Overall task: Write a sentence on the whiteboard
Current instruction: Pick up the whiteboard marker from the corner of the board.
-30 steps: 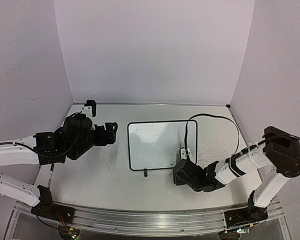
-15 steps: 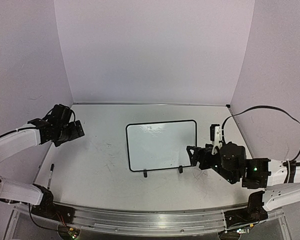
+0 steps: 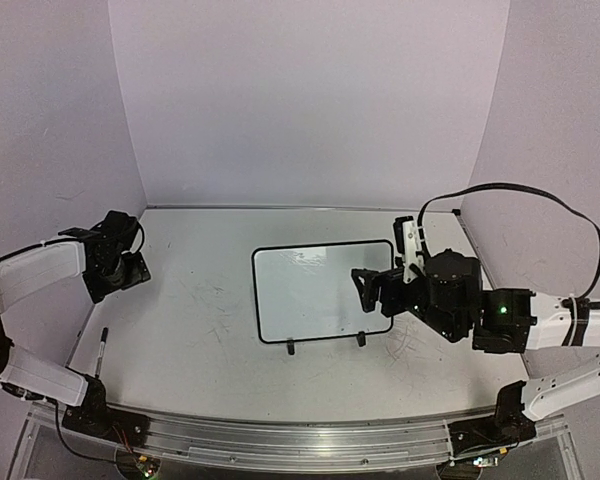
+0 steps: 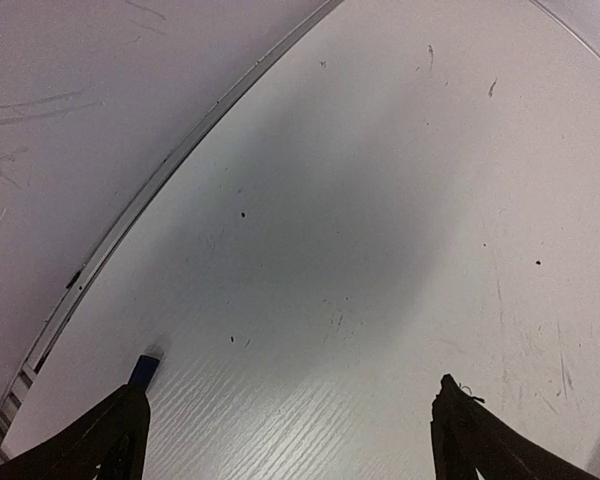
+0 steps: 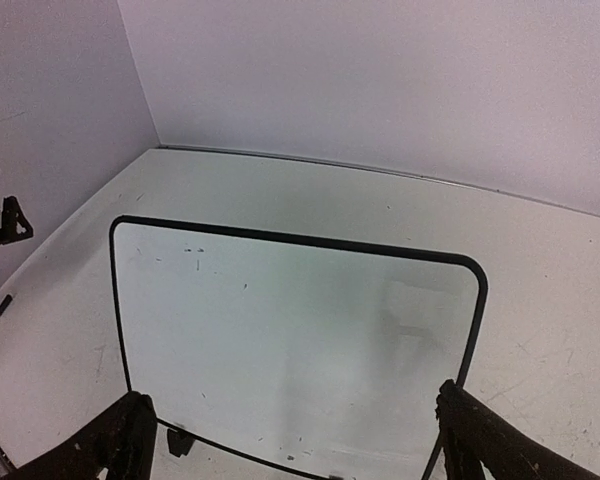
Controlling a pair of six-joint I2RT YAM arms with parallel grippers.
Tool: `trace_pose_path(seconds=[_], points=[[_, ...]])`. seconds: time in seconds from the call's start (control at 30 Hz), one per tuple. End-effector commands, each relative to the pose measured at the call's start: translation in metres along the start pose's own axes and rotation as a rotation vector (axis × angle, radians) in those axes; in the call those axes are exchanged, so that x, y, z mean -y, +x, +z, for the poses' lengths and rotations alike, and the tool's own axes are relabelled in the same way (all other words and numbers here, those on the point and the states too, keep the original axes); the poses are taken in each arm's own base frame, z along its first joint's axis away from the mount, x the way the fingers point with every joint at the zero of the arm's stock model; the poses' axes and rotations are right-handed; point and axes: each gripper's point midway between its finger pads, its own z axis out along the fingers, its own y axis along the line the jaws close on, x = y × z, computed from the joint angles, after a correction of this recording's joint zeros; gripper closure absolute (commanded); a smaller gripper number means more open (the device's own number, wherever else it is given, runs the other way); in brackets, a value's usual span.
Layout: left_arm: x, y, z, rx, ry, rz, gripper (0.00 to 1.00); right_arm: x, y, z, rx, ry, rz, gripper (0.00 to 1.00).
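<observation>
The whiteboard [image 3: 323, 292] lies flat mid-table, glossy white in a thin black frame with two small feet at its near edge. In the right wrist view the whiteboard [image 5: 290, 330] carries only a few dark specks; the sentence is not in view. My right gripper [image 3: 365, 292] hovers over the board's right edge, open and empty, and its fingers [image 5: 110, 445] straddle the board's near side. Far to the left my left gripper [image 3: 135, 272] is open over bare table with nothing between its fingers [image 4: 480, 440].
A thin dark marker [image 3: 101, 350] lies near the table's left edge, in front of the left gripper. A blue end [image 4: 145, 368] shows beside the left finger. The back wall and both side walls close in the table. A cable loops above the right arm.
The left arm has pulled away from the board to the far left. The right arm has swung from the board's near right corner to its right edge, and its jaws have opened wide.
</observation>
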Motion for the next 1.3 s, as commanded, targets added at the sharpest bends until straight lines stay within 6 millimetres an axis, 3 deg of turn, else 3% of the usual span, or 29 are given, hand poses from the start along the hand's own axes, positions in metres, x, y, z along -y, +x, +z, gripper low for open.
trace_pose_path(seconds=[0.0,0.17,0.23,0.37,0.53,0.67,0.87,1.1,1.27], points=[[-0.010,-0.003,-0.019,-0.034,0.012,-0.015,0.01,-0.003,-0.031,0.002,0.049,-0.042,-0.027,0.02],[-0.039,0.028,-0.018,-0.196,-0.071,-0.068,0.06,0.041,-0.031,0.008,0.059,-0.121,0.062,0.02],[-0.046,0.032,-0.023,-0.231,-0.088,-0.091,0.07,0.049,-0.034,0.007,0.070,-0.149,0.072,0.02],[-0.056,0.037,-0.026,-0.281,-0.099,-0.118,0.07,0.048,-0.029,0.007,0.068,-0.180,0.030,0.02],[-0.076,0.035,-0.001,-0.354,-0.201,-0.047,0.08,0.033,-0.032,-0.010,0.125,-0.267,0.026,0.02],[-0.086,0.026,0.019,-0.415,-0.226,-0.008,0.08,0.036,-0.033,-0.018,0.145,-0.266,0.030,0.02],[-0.075,0.054,0.046,-0.565,-0.130,-0.029,0.14,0.037,-0.040,-0.024,0.171,-0.270,0.033,0.02],[-0.083,0.076,0.052,-0.617,-0.127,-0.083,0.15,0.039,-0.047,-0.031,0.200,-0.270,0.035,0.02],[-0.096,0.071,0.061,-0.619,-0.180,-0.108,0.15,0.043,-0.049,-0.035,0.218,-0.254,0.033,0.02]])
